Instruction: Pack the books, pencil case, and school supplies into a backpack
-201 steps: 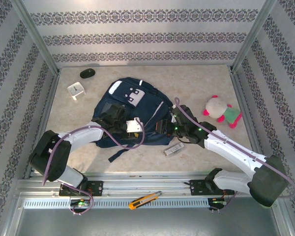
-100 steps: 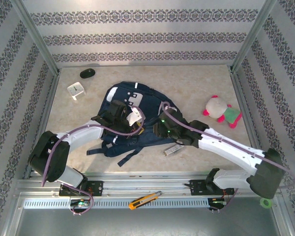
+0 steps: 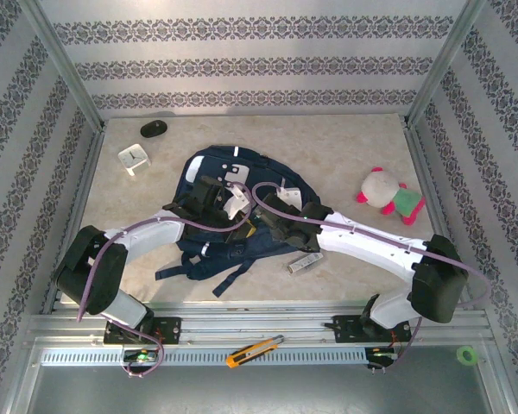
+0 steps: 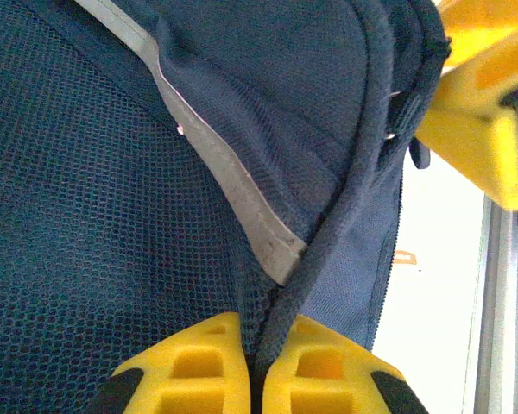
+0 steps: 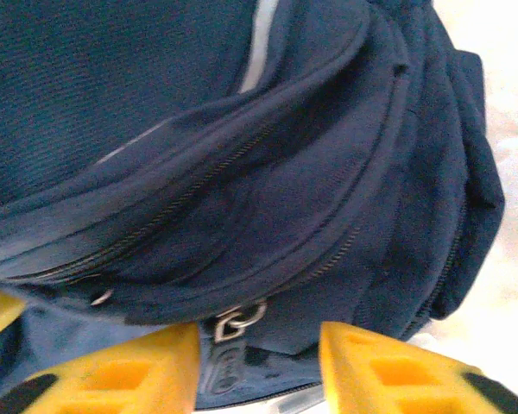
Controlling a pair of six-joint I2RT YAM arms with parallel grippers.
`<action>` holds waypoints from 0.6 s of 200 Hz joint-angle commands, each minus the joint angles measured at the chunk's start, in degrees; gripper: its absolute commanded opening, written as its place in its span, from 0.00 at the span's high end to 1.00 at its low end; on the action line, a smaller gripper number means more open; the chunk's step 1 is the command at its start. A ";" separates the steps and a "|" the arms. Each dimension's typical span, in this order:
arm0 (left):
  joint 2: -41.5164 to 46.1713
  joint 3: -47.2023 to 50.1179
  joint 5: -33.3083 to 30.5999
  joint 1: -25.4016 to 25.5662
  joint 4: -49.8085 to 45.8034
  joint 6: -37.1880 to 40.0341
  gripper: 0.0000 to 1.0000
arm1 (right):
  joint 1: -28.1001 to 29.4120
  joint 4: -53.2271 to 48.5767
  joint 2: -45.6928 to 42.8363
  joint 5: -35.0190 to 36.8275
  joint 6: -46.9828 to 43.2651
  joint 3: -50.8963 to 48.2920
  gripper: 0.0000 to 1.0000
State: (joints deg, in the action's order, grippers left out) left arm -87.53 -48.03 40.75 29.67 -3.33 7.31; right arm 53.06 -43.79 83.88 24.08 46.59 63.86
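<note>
**Inspector:** Report the jaws.

**Operator:** My left gripper (image 4: 259,379) is clenched on a piped seam (image 4: 328,250) of the backpack (image 3: 211,168), which lies mid-table between my two arms. My right gripper (image 5: 259,345) is released. Its jaws stand apart on either side of a zip pull (image 5: 229,332), which sits nearer the left finger. Nothing is grasped there.

**Inspector:** Step in hand, and how should it be done?

**Operator:** I judge it to be opening the zip. I should centre the pull and close on the tab, not on the cloth behind it. Then I draw along the zip line while the left anchors the seam taut. In the left wrist view a right finger (image 4: 475,121) shows at 2 o'clock, so the grippers are close and could knock together.

**Inspector:** What is around the backpack, and what obstructs?

**Operator:**
- **5 o'clock:** the bar (image 3: 305,261), just beside the backpack and near my right forearm.
- **3 o'clock:** a plush (image 3: 388,194), well apart.
- **10 o'clock:** a clock (image 3: 132,158).
- **11 o'clock:** a mouse (image 3: 154,128).
- **6 o'clock:** a knife (image 3: 255,350) on the front rail.
- **Snag risks:** the straps (image 3: 216,269) trail toward 6 o'clock, and my right cable (image 3: 263,191) loops over the bag.
</note>
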 commanded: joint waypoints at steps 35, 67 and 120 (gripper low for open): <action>-0.19 -0.98 3.36 0.36 -1.46 -2.63 1.00 | -2.95 1.30 0.92 -2.19 -0.51 -0.19 0.60; 0.04 -1.08 3.02 0.22 -2.45 -1.83 1.00 | -4.38 1.60 0.74 -3.96 -1.05 -1.45 0.77; 0.58 -1.26 2.25 0.07 -4.60 0.38 1.00 | -6.59 3.26 -0.73 -7.19 -4.55 -2.77 0.96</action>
State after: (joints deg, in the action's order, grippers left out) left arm -87.53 -48.27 40.71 29.65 -3.18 7.29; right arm 48.82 -39.77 84.18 16.03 44.10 62.37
